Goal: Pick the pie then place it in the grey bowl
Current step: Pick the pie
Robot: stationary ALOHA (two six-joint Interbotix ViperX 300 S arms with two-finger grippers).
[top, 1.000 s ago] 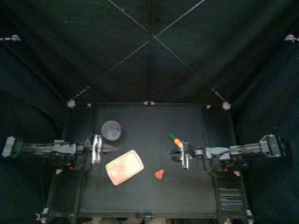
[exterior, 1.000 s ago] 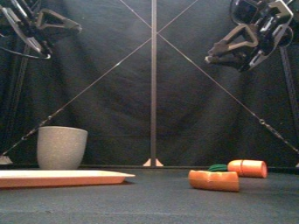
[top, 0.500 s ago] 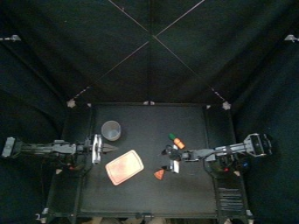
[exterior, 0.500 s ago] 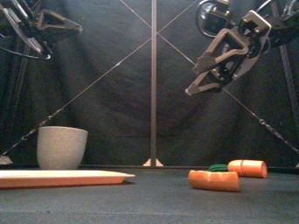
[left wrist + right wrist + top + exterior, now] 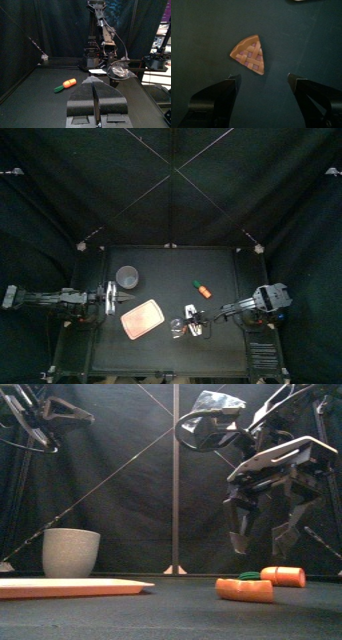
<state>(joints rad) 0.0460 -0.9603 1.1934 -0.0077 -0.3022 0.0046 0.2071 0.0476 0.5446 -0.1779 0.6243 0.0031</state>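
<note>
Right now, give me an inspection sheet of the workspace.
Surface: black table, no spills seen.
Job's things: pie flat on the table; grey bowl upright, back left.
Clutter: pink tray; toy carrot.
Grippers: right gripper above the pie, fingers open, not touching it; left gripper at the table's left side, fingers shut.
Cables: a black one loops off the right wrist.
Surroundings: black curtains.

Orange lattice-patterned pie (image 5: 251, 54); grey bowl (image 5: 71, 551), possibly speckled; pink tray (image 5: 67, 587); orange, green-topped carrot (image 5: 202, 288).
</note>
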